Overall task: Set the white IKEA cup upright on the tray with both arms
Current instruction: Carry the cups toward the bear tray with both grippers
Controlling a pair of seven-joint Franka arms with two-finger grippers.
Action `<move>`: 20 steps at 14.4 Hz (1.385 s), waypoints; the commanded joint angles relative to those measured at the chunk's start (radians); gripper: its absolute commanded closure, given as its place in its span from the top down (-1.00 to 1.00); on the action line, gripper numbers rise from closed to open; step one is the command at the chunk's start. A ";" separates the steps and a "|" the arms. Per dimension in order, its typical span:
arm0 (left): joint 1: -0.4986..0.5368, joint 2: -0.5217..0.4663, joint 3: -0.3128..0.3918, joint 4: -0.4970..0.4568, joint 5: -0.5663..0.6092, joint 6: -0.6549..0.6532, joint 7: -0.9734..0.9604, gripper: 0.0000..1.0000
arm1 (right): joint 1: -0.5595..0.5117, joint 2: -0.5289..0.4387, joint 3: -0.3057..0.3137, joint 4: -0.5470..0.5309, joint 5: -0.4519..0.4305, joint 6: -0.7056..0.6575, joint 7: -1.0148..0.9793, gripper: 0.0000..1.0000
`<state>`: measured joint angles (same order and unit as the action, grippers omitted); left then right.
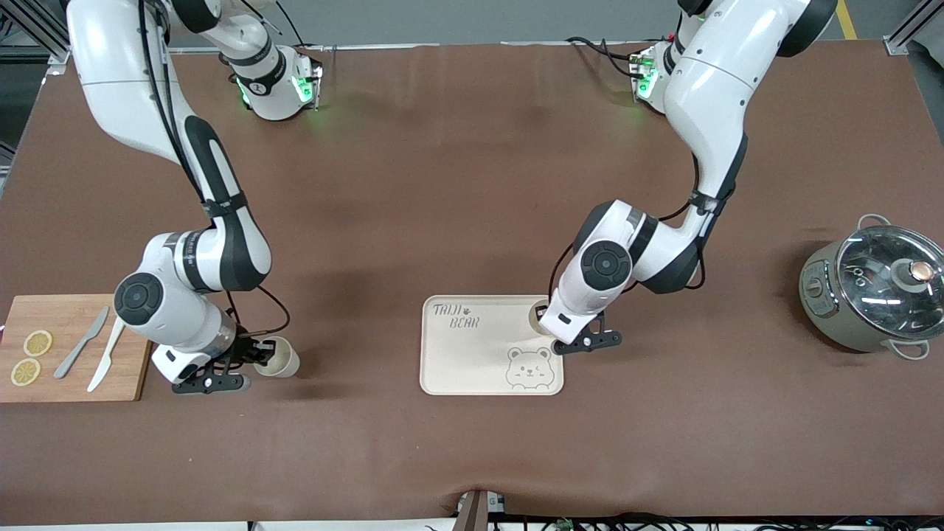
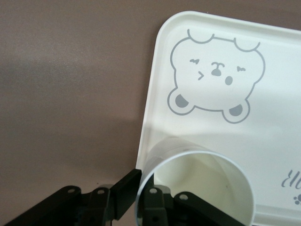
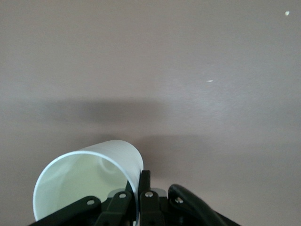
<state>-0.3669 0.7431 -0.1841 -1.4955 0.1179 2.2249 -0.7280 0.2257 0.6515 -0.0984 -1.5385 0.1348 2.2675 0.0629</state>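
Brown table (image 1: 472, 184), L jaws (image 1: 543, 316) pinch cup (image 1: 537, 313) rim on tray (image 1: 472, 354), R jaws (image 1: 254, 359) pinch 2nd cup (image 1: 279, 358) rim.

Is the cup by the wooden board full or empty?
Empty. The right wrist view looks into the cup, and only its bare white inside shows. The right hand grips its rim.

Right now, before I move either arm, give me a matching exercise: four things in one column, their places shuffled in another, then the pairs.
Things:
1. cup A, pinched by the left gripper
2. cup B, pinched by the right gripper
3. lemon slices
4. pot

Places:
a. on the cutting board
b. at the tray's corner
c. alone at the left arm's end of the table
d. beside the cutting board

Pairs: 1-b, 2-d, 3-a, 4-c.
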 commanded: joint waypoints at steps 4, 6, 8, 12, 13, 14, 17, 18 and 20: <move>-0.036 0.018 0.012 0.029 0.049 0.013 -0.067 -1.00 | 0.133 0.017 0.008 0.133 0.003 -0.108 0.426 -1.00; -0.038 0.025 0.011 0.029 0.064 0.018 -0.085 -1.00 | 0.178 0.049 0.008 0.182 0.005 -0.105 0.561 -1.00; -0.038 0.028 0.011 0.029 0.077 0.019 -0.090 -1.00 | 0.233 0.097 0.008 0.239 0.003 -0.101 0.680 -1.00; -0.044 0.038 0.011 0.029 0.081 0.047 -0.093 -1.00 | 0.303 0.158 0.008 0.313 0.005 -0.088 0.799 -1.00; -0.044 0.038 0.011 0.029 0.081 0.047 -0.094 -1.00 | 0.310 0.168 0.009 0.313 0.006 -0.077 0.819 -1.00; -0.044 0.039 0.011 0.029 0.081 0.047 -0.094 -1.00 | 0.322 0.177 0.009 0.313 0.012 -0.060 0.830 -1.00; -0.056 0.047 0.011 0.029 0.081 0.059 -0.105 -1.00 | 0.368 0.210 0.009 0.313 0.020 -0.002 0.877 -1.00; -0.056 0.051 0.011 0.029 0.081 0.067 -0.106 -1.00 | 0.383 0.223 0.008 0.313 0.020 0.032 0.899 -1.00; -0.063 0.053 0.011 0.029 0.081 0.081 -0.120 -1.00 | 0.402 0.241 0.008 0.314 0.019 0.055 0.911 -1.00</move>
<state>-0.4104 0.7775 -0.1835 -1.4928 0.1684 2.2910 -0.8110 0.6058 0.8558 -0.0808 -1.2657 0.1397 2.3094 0.9440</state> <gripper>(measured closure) 0.903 0.965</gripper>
